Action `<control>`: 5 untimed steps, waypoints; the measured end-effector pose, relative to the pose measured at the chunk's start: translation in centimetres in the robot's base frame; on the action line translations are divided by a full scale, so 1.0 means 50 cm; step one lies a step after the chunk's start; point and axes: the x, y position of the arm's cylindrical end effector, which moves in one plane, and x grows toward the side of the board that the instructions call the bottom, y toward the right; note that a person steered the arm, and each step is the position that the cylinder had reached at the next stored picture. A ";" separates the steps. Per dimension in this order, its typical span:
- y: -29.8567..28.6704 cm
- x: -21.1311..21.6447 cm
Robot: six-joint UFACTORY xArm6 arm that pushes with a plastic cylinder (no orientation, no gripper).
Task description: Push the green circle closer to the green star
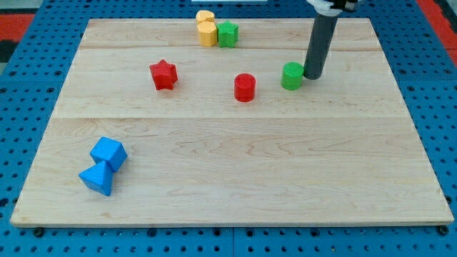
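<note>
The green circle (291,76) is a short green cylinder right of the board's middle, in the upper half. My tip (312,74) touches its right side. The green star (228,33) sits near the view's top edge, touching the yellow blocks on its left. It lies up and to the left of the green circle, well apart from it.
Two yellow blocks (206,28) stand at the view's top, beside the green star. A red circle (245,87) sits just left of the green circle. A red star (163,74) is further left. A blue cube (108,153) and a blue triangle (96,178) lie at the lower left.
</note>
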 end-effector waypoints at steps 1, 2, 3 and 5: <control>-0.034 0.019; -0.129 0.009; -0.229 -0.008; -0.309 -0.074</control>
